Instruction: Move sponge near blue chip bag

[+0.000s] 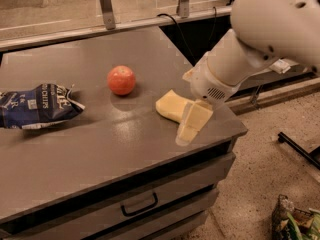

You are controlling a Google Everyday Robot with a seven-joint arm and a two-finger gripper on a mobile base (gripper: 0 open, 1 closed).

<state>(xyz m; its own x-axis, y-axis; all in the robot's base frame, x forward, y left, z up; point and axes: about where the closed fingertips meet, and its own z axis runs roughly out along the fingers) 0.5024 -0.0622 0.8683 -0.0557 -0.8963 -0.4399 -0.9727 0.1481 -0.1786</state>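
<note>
Item 1, surface (100, 149): a grey cabinet top with drawers below. 1 drawer handle (140, 205) shows on the front face.

Item 2, blue chip bag (35, 106): lies crumpled on the surface at the 9 o'clock edge of the view, white lettering facing up. Its left end runs out of frame.

Item 3, apple (121, 80): red, sits on the surface at 2 o'clock from the bag, apart from it.

Item 4, sponge (172, 105): pale yellow, lies flat on the surface at 4 o'clock from the apple, near the surface's right edge. The apple stands between it and the bag, so sponge and bag are well apart.

Item 5, tool (187, 131): pale yellow, hangs from the white arm (260, 39), which enters from 2 o'clock. The tool slants down toward 7 o'clock and overlaps the sponge's right end in this view. Its tip lies close to the surface, just at 5 o'clock from the sponge's centre. How far it is open cannot be told, nor whether it has hold of the sponge or merely passes in front of it.

Item 6, floor: speckled. A bag with green contents (295, 221) sits at the 5 o'clock corner of the view.
</note>
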